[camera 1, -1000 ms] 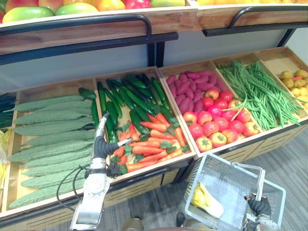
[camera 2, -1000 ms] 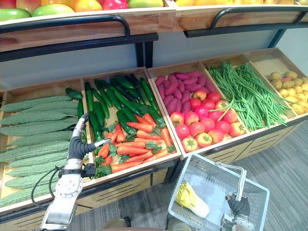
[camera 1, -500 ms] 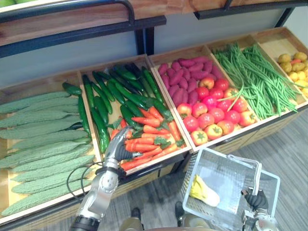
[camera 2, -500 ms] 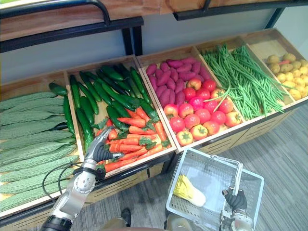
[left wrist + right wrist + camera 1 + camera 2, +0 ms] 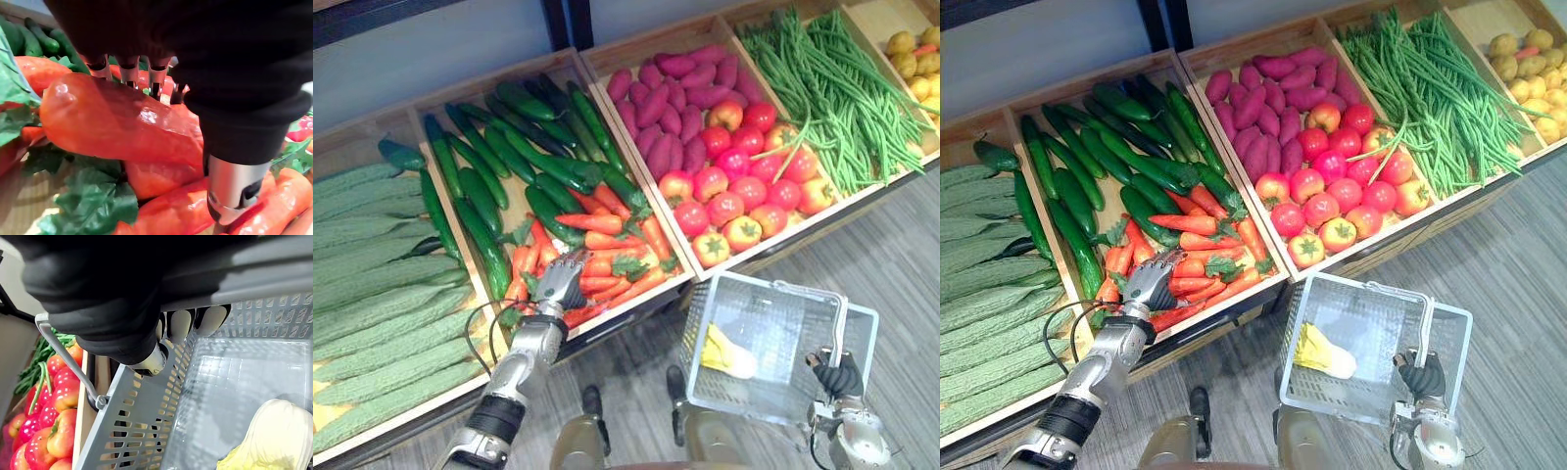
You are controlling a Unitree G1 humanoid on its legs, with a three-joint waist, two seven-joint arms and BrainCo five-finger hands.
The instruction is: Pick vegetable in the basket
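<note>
Orange carrots with green tops lie in the front of a wooden crate. My left hand rests on top of them near the crate's front edge, fingers curled down. In the left wrist view one fat carrot lies between the fingers and the thumb. My right hand is shut on the handle of a grey plastic basket, held over the floor in front of the stand. A pale yellow cabbage lies inside the basket.
Dark cucumbers share the carrot crate. Bitter gourds fill the crate to the left. Purple sweet potatoes and tomatoes are to the right, then green beans and potatoes. Grey floor lies below.
The camera has tilted down. My left hand has moved right and down from the crate divider onto the carrots. The basket stays in my right hand.
</note>
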